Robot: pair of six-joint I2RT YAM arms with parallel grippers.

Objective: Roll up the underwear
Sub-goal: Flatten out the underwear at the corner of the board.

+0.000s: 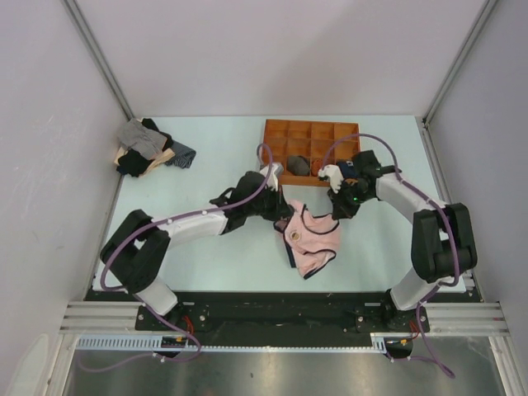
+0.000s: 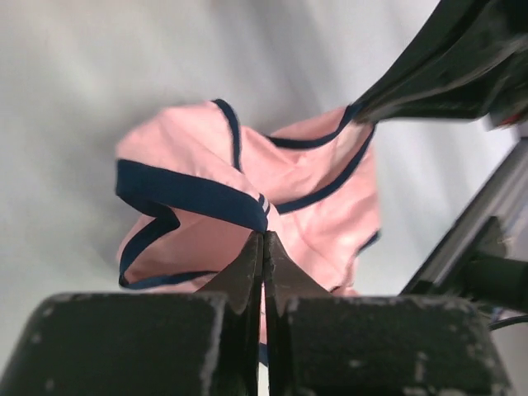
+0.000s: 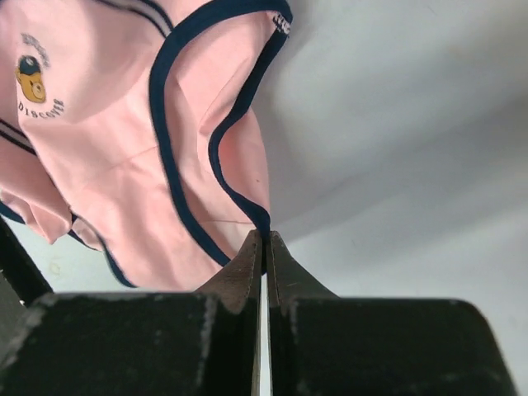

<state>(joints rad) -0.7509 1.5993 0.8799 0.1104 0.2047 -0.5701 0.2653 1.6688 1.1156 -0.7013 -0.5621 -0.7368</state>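
The light-pink underwear (image 1: 312, 235) with navy edging hangs stretched between both grippers above the middle of the table. My left gripper (image 1: 285, 208) is shut on the navy waistband at its left corner; in the left wrist view (image 2: 264, 235) the band is pinched at the fingertips and the fabric (image 2: 313, 214) hangs beyond. My right gripper (image 1: 337, 206) is shut on the navy edge at the right corner, seen in the right wrist view (image 3: 265, 235), with the pink cloth (image 3: 107, 148) and its small printed logo to the left.
An orange compartment tray (image 1: 312, 140) stands at the back, with a dark grey rolled bundle (image 1: 299, 165) in one cell and a navy bundle near my right wrist. A pile of grey, black and tan garments (image 1: 147, 147) lies at the back left.
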